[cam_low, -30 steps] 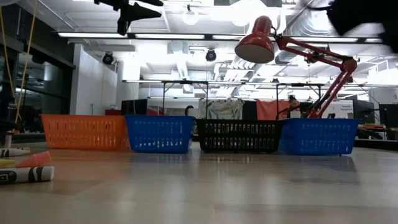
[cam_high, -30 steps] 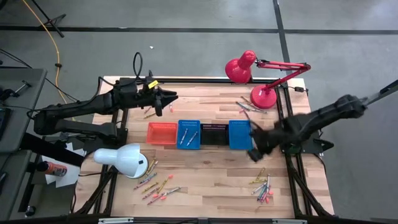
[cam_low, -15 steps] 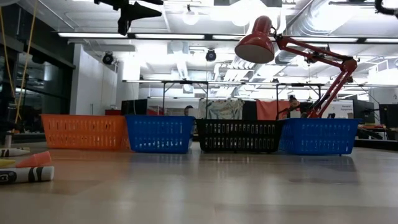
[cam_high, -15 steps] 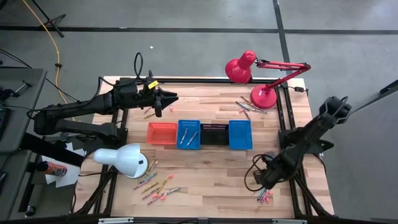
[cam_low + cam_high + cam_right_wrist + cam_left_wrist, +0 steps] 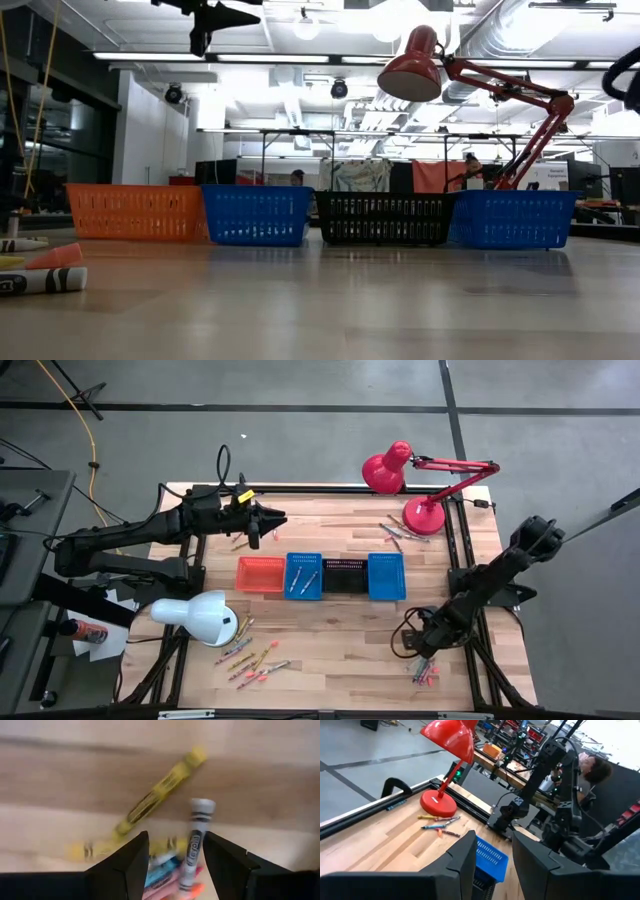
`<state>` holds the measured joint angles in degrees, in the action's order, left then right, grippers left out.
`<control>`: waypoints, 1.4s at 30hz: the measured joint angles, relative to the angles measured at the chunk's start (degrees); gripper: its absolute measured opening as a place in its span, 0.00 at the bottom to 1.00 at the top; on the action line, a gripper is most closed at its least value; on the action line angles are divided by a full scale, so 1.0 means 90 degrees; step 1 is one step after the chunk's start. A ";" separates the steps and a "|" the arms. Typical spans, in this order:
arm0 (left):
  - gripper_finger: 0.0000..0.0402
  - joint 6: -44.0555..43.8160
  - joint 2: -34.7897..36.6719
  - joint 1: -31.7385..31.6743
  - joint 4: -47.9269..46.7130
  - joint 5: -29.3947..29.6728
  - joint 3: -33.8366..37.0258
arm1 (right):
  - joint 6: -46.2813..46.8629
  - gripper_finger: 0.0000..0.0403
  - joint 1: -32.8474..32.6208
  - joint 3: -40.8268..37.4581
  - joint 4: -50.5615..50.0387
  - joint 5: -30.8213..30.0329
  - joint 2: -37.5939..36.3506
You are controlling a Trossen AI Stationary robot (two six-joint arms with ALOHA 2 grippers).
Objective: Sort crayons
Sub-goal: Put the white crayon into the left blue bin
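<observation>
Crayons lie in loose heaps on the wooden table: one at the near right (image 5: 427,671), one at the near left (image 5: 250,658), one by the red lamp's base (image 5: 396,532), and a few under the left arm (image 5: 240,544). My right gripper (image 5: 413,644) points down, open, just above the near-right heap. In its wrist view a grey crayon (image 5: 194,842) and blue and pink ones (image 5: 161,871) lie between the fingers of my right gripper (image 5: 176,836), with a yellow crayon (image 5: 159,791) beyond them. My left gripper (image 5: 272,520) hangs open and empty high over the far left.
A row of small mesh baskets crosses the middle: orange (image 5: 260,573), blue (image 5: 304,576) with crayons inside, black (image 5: 345,575), blue (image 5: 386,577). A red desk lamp (image 5: 400,465) stands at the far right, a white lamp (image 5: 200,618) at the near left.
My right gripper has swung from beside the right blue basket toward the table's near edge and down, rolling its wrist, and now stands low over the near-right crayon heap. Its fingers have stayed open.
</observation>
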<state>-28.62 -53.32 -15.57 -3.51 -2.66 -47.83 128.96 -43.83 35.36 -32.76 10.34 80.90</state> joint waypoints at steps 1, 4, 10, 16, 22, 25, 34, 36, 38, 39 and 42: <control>0.28 -0.0019 0.0000 0.0000 -0.0001 0.0000 0.0000 | -0.0005 0.45 -0.0006 -0.0018 -0.0152 0.0009 -0.0025; 0.28 -0.0029 0.0000 0.0000 0.0021 0.0000 0.0000 | -0.0031 0.45 -0.0013 -0.0016 -0.0373 0.0047 -0.0136; 0.28 -0.0029 0.0000 -0.0005 0.0046 0.0022 0.0000 | -0.0107 0.45 -0.0011 -0.0020 -0.0695 0.0040 -0.0164; 0.28 -0.0032 0.0000 -0.0005 0.0041 0.0024 0.0000 | -0.0217 0.45 -0.0011 -0.0190 -0.0695 0.0086 -0.0177; 0.28 -0.0034 0.0000 -0.0005 0.0043 0.0027 0.0000 | -0.0481 0.36 -0.0008 -0.0253 -0.0686 0.0122 -0.0179; 0.28 -0.0034 0.0000 -0.0005 0.0041 0.0028 0.0000 | -0.0673 0.26 -0.0008 -0.0256 -0.0755 0.0145 -0.0174; 0.28 -0.0133 0.0000 -0.0005 0.0044 0.0034 0.0000 | -0.1469 0.04 -0.0011 -0.0277 -0.0835 0.0284 -0.0266; 0.28 -0.0131 0.0000 -0.0005 0.0041 0.0039 0.0000 | -0.1641 0.04 -0.0011 -0.0246 -0.0941 0.0291 -0.0427; 0.28 -0.0132 0.0000 -0.0005 0.0042 0.0039 0.0000 | -0.1905 0.02 -0.0011 -0.0075 -0.1331 0.0304 -0.0632; 0.28 -0.0131 -0.0002 -0.0005 0.0043 0.0039 0.0000 | -0.2044 0.01 -0.0011 0.0070 -0.1558 0.0289 -0.0750; 0.28 -0.0131 0.0000 -0.0005 0.0042 0.0039 0.0000 | -0.2452 0.02 -0.0011 0.0561 -0.2505 0.0032 -0.1157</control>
<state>-29.80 -53.32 -15.62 -3.13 -2.31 -47.83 106.89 -43.92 40.41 -55.30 10.63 70.48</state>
